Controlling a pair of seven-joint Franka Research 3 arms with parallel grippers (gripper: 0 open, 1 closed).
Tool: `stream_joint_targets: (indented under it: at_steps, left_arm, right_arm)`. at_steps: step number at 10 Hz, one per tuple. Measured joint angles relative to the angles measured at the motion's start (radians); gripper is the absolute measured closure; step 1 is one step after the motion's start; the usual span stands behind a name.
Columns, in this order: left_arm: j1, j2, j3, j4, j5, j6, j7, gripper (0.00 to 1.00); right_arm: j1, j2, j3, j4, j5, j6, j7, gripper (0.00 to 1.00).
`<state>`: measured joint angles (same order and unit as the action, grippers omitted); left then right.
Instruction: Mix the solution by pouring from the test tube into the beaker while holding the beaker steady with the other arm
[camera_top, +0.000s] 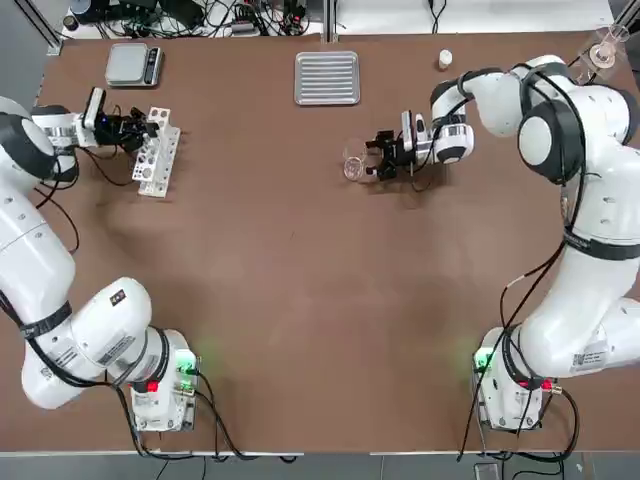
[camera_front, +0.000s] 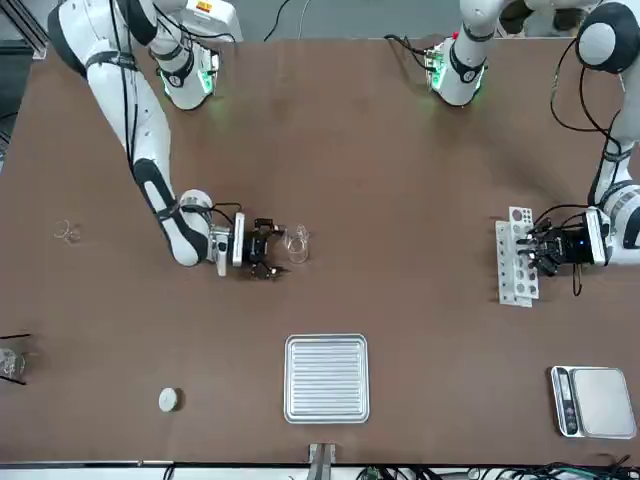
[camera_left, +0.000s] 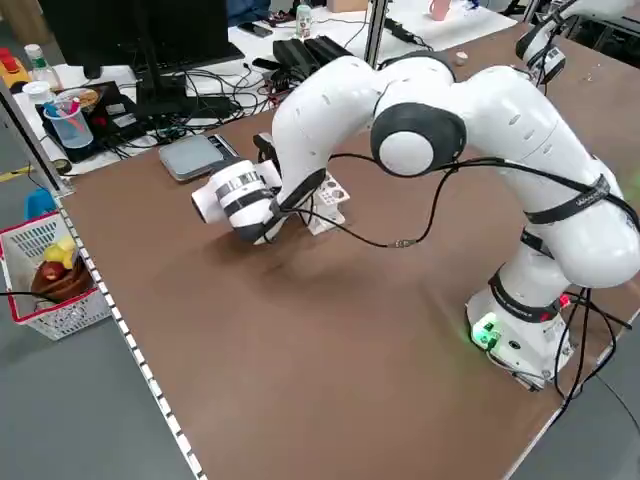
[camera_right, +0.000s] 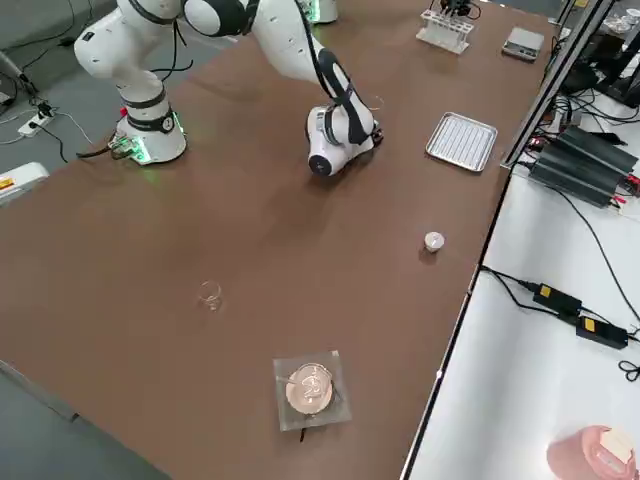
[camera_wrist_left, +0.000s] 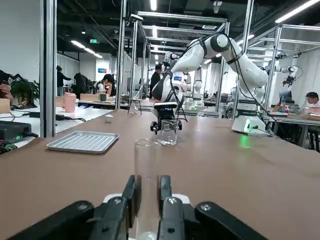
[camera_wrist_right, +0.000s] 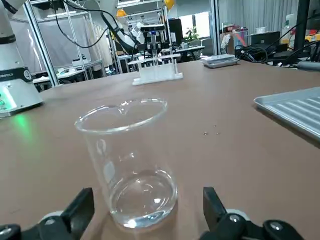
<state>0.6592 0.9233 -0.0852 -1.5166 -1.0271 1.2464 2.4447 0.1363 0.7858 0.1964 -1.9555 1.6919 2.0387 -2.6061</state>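
The test tube (camera_wrist_left: 147, 155) is a clear glass tube standing upright in the white rack (camera_top: 158, 152) at the far left of the table. My left gripper (camera_wrist_left: 147, 186) is shut on it, one finger on each side. The beaker (camera_top: 354, 165) is a small clear glass cup on the table right of centre, seen close up in the right wrist view (camera_wrist_right: 127, 160). My right gripper (camera_top: 376, 160) stands open and level with the table. Its fingers (camera_wrist_right: 82, 205) flank the beaker's base, with a gap on each side.
A ribbed metal tray (camera_top: 327, 77) lies behind the beaker near the far edge. A small scale (camera_top: 133, 63) sits at the far left corner and a white cap (camera_top: 445, 60) right of the tray. A flask (camera_top: 606, 50) stands at the far right corner.
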Motion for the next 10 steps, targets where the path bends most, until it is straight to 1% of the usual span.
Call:
stream_joint_targets:
  at_steps: [5, 10]
  left_arm:
    - [-0.003, -0.086, 0.0, -0.012, 0.015, -0.02, -0.008, 0.78]
    - [-0.016, -0.135, 0.0, -0.02, 0.02, -0.044, -0.018, 0.78]
  right_arm:
    - [0.02, 0.0, 0.0, -0.024, 0.025, 0.006, -0.006, 0.04]
    - [0.037, 0.0, 0.0, -0.021, 0.059, 0.039, -0.012, 0.04]
